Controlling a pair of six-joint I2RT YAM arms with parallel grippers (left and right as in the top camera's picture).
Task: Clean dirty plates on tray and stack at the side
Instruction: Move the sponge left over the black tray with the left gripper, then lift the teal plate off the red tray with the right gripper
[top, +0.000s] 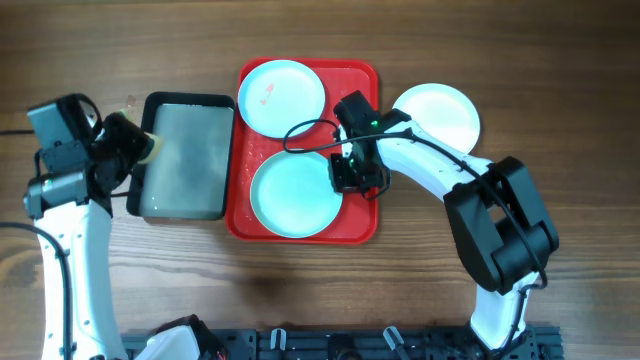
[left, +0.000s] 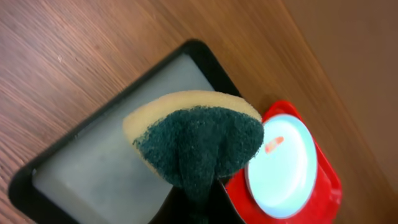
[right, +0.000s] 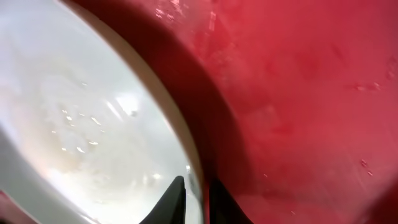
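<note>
The red tray (top: 362, 228) holds two plates. The far plate (top: 282, 95) is white with a reddish smear and also shows in the left wrist view (left: 283, 168). The near plate (top: 293, 198) is light teal and wet. A third, white plate (top: 440, 115) lies on the table right of the tray. My right gripper (top: 346, 178) is slightly open at the near plate's right rim (right: 81, 112), one finger inside and one outside (right: 198, 199), over the red tray (right: 311, 93). My left gripper (top: 138, 147) is shut on a yellow and green sponge (left: 199, 140).
A black-rimmed grey tray (top: 185, 150) stands left of the red tray, touching it; it also shows in the left wrist view (left: 93, 168). The sponge hangs over its left edge. The wooden table extends around both trays.
</note>
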